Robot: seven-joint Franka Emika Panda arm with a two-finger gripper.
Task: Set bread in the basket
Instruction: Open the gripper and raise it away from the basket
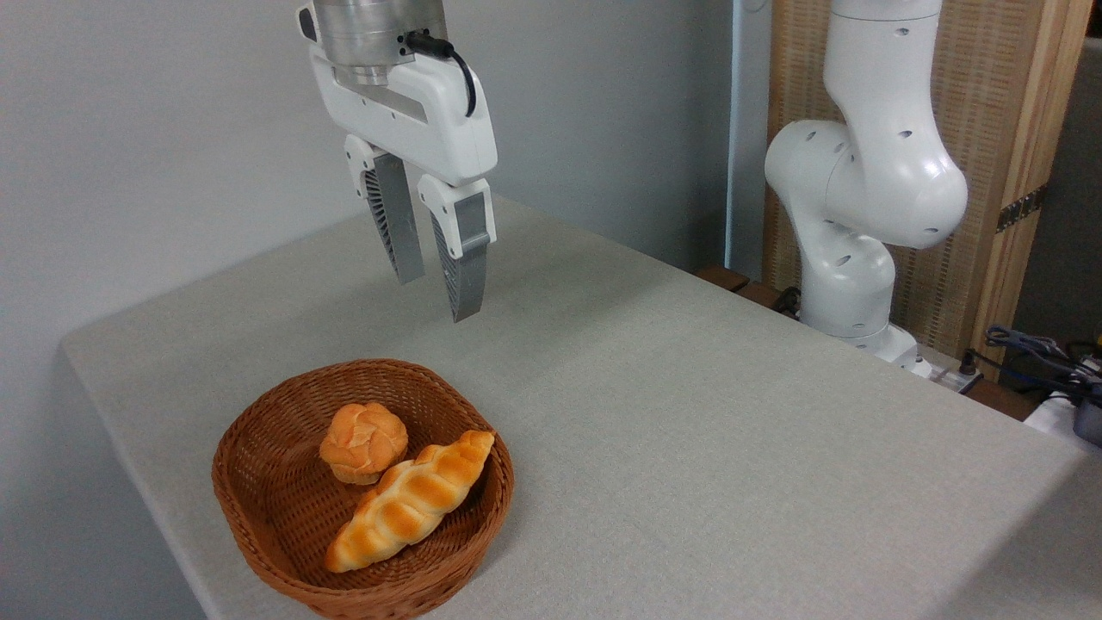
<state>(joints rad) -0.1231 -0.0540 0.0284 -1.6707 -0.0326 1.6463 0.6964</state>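
The basket (258,482) sits near the table's (689,430) front left edge. The bun (363,443) lies inside it, touching the loaf (411,501). Above, the gripper (437,297) hangs empty, fingers wide apart.

The gripper (436,297) hangs well above the table (689,413) with nothing between its parted fingers, and the air beneath it down to the basket (258,508) is clear. Inside the basket, the bread (363,442) and a long braided loaf (411,499) sit touching and fill the middle and right side; only the left part of the basket floor is bare. The table to the right of the basket is open surface. The arm's base (861,207) stands beyond the far right edge, beside cables (1033,353).
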